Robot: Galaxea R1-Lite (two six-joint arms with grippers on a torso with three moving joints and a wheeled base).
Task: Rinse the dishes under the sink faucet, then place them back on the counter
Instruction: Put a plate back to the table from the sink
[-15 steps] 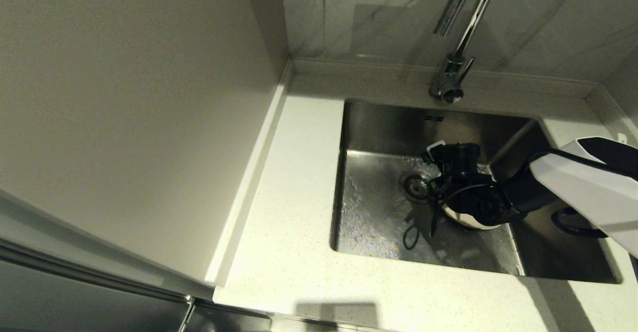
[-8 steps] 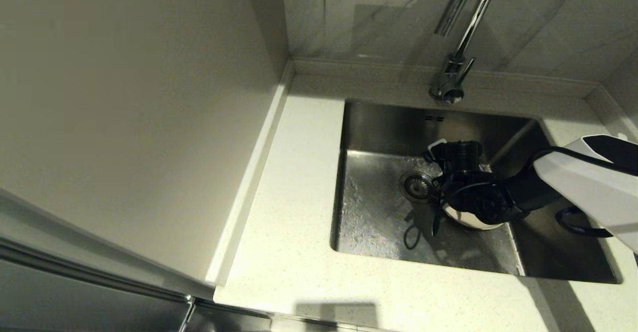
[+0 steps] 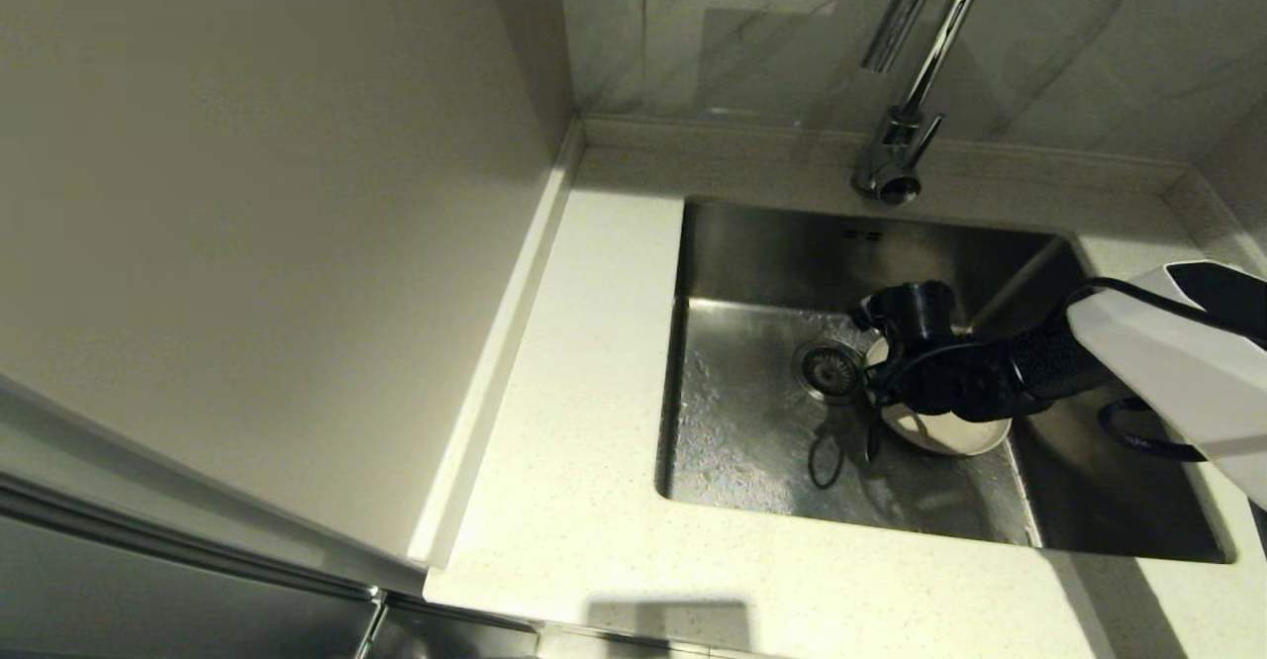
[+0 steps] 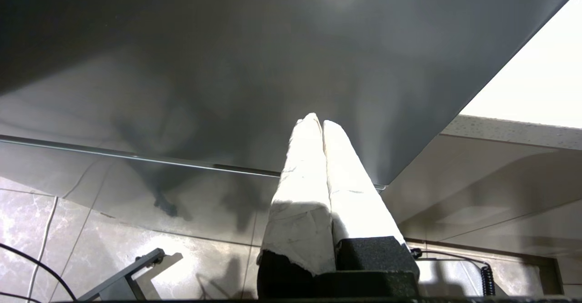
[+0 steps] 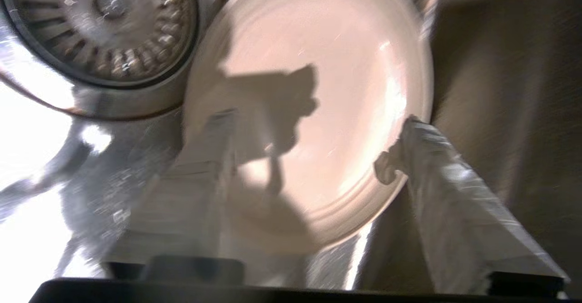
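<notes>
Down in the sink (image 3: pixel 752 441), we're spreading the right gripper (image 5: pixel 313 153) open over the plate (image 5: pixel 318 66), so we're moving down gently, not nudging it.

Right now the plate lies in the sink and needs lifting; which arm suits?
Right: its gripper is open over the plate in the sink. The left gripper is parked away.

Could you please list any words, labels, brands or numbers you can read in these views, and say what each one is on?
None can be read. The plate, sink, faucet, counter and right gripper show no lettering or marks in any view.
</notes>
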